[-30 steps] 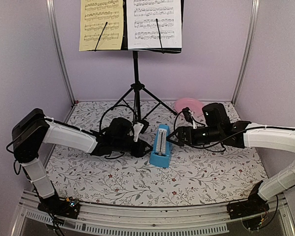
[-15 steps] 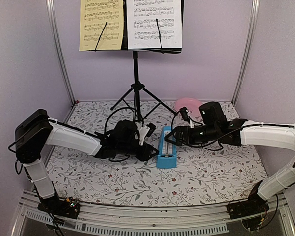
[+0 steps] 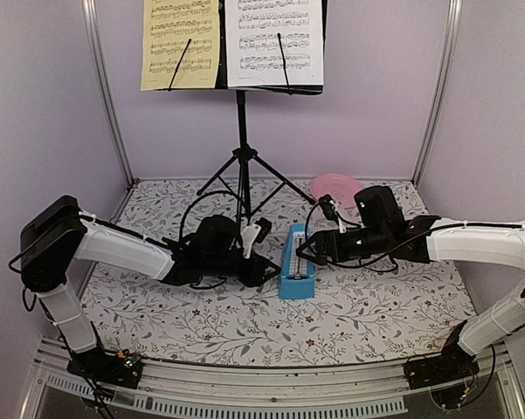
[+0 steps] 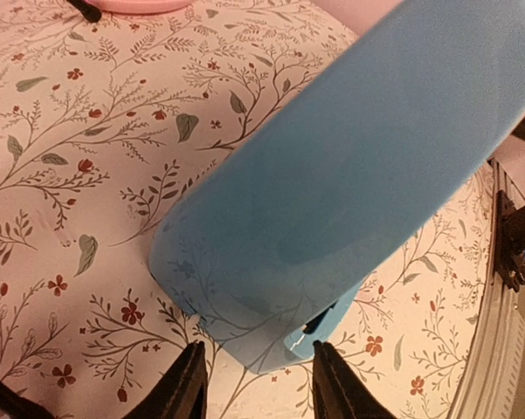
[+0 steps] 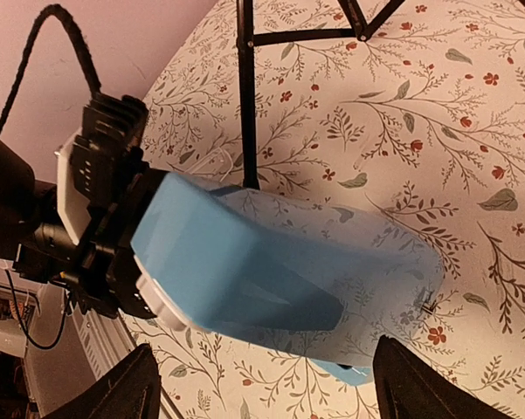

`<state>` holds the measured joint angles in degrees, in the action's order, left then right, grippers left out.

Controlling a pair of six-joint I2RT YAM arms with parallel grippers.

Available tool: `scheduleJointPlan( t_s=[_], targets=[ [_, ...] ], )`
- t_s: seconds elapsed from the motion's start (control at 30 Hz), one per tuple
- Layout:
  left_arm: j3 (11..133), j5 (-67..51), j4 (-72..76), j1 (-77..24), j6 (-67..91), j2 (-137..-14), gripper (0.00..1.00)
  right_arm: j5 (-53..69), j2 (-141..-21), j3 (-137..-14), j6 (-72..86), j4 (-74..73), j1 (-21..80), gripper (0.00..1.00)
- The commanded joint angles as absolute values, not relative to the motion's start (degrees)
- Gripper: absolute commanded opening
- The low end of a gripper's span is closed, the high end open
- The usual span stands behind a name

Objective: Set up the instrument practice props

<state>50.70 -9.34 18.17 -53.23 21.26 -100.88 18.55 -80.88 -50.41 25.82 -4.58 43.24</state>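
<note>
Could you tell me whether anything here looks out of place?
The pink plate at the far right, partly behind the right arm, has nothing to do with music practice. The yellow sheet also seems to overhang the left edge of the stand.

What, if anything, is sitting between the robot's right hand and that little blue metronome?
Nothing visible. The right hand is open right beside the blue metronome, which sits just ahead of its spread fingers in the wrist view. The left hand is at the metronome's opposite side.
</note>
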Motion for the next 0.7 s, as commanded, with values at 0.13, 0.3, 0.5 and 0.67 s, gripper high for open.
scheduleJointPlan(
  t_s=[0.13, 0.3, 0.5, 0.67],
  targets=[
    [50.19, -7.67, 20.05, -53.59, 20.45, -97.92, 0.43, 16.22, -81.07, -49.06, 25.2, -1.82, 43.63, 0.81],
    [50.27, -7.32, 20.12, -53.53, 20.39, -97.66, 0.43, 14.38, -81.29, -49.01, 26.38, 0.29, 43.63, 0.76],
    [50.86, -7.48, 19.78, -53.57, 20.18, -97.95, 0.44, 13.1, -80.75, -48.05, 26.94, 3.15, 43.6, 0.71],
    [50.7, -6.7, 19.79, -53.52, 20.55, -97.55, 0.43, 12.35, -80.66, -47.1, 26.48, 5.39, 43.71, 0.69]
  ],
)
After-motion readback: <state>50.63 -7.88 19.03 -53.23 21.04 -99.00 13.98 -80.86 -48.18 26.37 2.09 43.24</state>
